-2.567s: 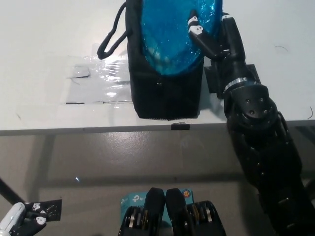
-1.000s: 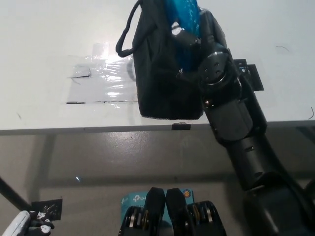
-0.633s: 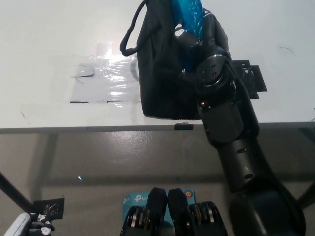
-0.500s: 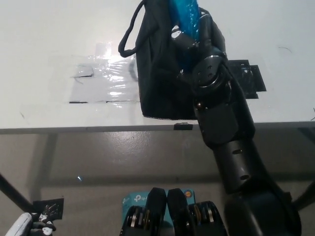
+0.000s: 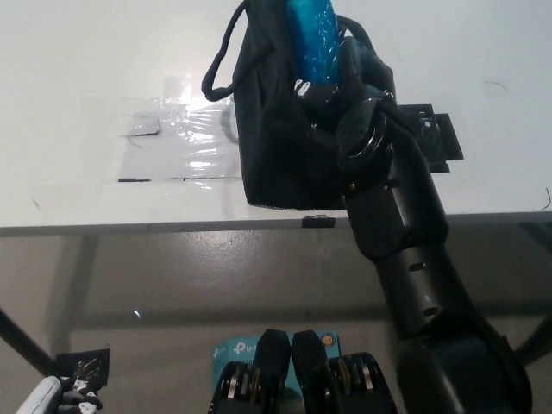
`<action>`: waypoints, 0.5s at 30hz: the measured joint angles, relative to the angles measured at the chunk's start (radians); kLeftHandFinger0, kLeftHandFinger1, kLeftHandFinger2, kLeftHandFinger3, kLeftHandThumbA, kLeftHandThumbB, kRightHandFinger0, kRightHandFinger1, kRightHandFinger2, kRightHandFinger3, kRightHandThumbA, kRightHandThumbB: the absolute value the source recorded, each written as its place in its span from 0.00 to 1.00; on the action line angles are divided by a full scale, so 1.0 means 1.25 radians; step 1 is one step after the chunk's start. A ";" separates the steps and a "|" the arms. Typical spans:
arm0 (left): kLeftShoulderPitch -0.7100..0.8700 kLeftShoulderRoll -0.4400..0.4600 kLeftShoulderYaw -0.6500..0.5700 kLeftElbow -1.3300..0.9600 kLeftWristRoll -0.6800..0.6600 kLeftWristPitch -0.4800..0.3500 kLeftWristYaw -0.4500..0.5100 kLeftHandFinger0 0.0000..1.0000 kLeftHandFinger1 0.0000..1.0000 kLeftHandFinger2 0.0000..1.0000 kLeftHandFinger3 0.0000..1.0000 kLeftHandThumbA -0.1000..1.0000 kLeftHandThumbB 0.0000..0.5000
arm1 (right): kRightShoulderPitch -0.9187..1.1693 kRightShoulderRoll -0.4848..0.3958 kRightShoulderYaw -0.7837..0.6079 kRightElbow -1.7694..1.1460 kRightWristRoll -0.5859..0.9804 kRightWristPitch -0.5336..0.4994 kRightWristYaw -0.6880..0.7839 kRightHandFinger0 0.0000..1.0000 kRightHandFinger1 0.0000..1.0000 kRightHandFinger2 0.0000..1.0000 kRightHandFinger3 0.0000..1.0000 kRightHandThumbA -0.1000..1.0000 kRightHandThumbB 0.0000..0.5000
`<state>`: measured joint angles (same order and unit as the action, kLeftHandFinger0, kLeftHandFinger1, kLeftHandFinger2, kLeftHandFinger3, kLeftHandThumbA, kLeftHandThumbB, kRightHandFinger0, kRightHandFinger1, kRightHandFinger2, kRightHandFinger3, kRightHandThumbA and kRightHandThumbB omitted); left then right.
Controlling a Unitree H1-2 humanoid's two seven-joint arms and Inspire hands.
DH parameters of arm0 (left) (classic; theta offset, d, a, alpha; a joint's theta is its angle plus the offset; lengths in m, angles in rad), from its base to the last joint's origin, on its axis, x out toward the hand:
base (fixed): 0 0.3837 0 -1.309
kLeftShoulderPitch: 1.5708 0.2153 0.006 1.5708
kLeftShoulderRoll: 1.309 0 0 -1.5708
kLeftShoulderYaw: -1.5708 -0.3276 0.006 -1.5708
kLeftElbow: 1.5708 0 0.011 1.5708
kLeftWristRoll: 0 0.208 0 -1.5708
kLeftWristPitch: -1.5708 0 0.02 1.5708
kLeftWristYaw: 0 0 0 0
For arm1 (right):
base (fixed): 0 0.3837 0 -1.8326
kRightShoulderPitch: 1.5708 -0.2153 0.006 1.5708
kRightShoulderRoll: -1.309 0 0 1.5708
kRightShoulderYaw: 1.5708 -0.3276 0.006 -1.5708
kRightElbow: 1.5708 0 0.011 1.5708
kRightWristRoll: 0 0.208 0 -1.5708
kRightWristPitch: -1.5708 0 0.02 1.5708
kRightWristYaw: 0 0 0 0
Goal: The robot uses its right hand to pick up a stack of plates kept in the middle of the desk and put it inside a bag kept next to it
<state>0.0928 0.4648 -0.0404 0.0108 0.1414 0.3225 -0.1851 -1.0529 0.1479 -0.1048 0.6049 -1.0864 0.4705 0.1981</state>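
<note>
A black bag (image 5: 280,138) stands at the near edge of the white desk (image 5: 78,103), its handle loop hanging to its left. A stack of blue plates (image 5: 312,39) stands on edge in the bag's mouth, tilted nearly upright. My black right hand (image 5: 336,82) is at the bag's opening with its fingers open, letting go of the stack. The lower part of the plates is hidden by the bag and the hand. Only a small part of my white left hand (image 5: 47,398) shows at the bottom left corner, below the desk.
A sheet of clear plastic (image 5: 177,142) lies on the desk left of the bag. A black marker patch (image 5: 435,134) lies right of my right arm. The desk's front edge runs just below the bag.
The blue stack has turned from showing its wide face at the bag's mouth to showing its narrow edge and sinking into it. My right arm has swung left over the bag's right side.
</note>
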 measured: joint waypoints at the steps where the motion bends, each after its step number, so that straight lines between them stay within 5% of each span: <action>1: 0.000 0.000 0.000 0.000 0.000 0.000 0.000 0.64 0.67 0.74 0.70 0.00 0.13 | -0.005 -0.008 0.006 -0.007 -0.013 0.000 0.013 1.00 1.00 1.00 1.00 1.00 1.00; 15: 0.000 0.000 -0.007 0.001 0.002 0.000 0.000 0.62 0.64 0.71 0.69 0.00 0.17 | -0.161 -0.094 0.016 -0.068 -0.094 0.000 0.078 1.00 1.00 1.00 1.00 1.00 1.00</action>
<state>0.0924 0.4650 -0.0486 0.0115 0.1436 0.3224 -0.1852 -1.2538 0.0300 -0.0850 0.5205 -1.2039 0.4709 0.2955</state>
